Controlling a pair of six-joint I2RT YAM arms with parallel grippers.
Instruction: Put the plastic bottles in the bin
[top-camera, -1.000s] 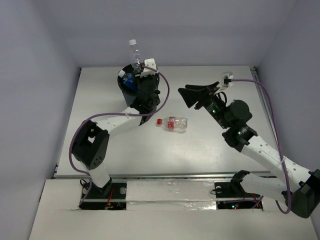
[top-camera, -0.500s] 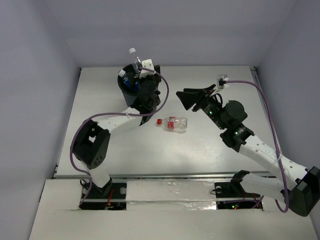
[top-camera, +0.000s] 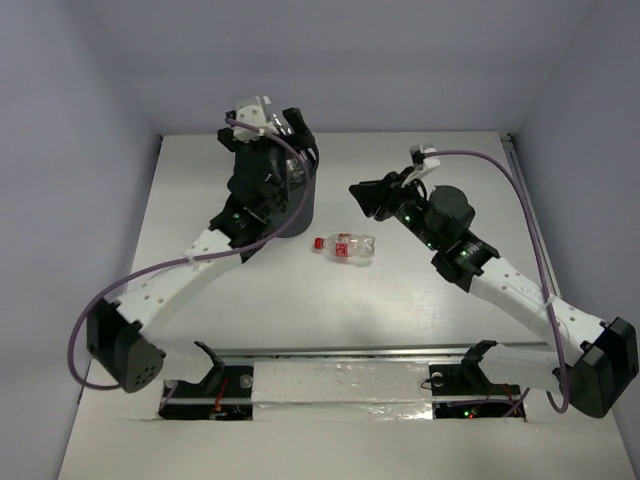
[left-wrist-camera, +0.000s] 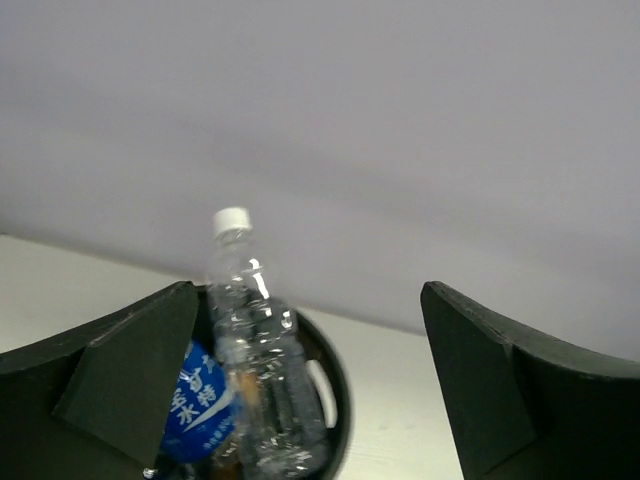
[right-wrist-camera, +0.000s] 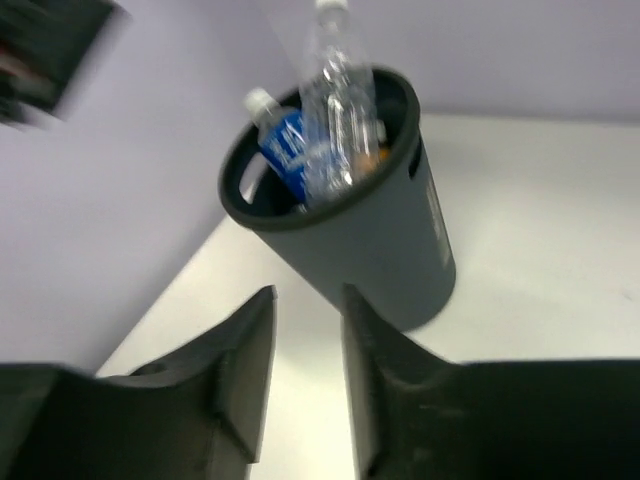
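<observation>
Gaping left tool (left-wrist-camera: 310, 300) empty; right tool (right-wrist-camera: 307, 300) narrowly parted.

Bin (right-wrist-camera: 380, 240): I count one
Bottles inside: I see two, clear bottle (right-wrist-camera: 340, 90), blue-labelled bottle (right-wrist-camera: 289, 146)
Bottles on table (top-camera: 300, 305): one, red-labelled bottle (top-camera: 346, 246)

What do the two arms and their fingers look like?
The left arm and right arm have white links and black joints. A purple cable loops along each. The fingers are broad matte black wedges.
</observation>
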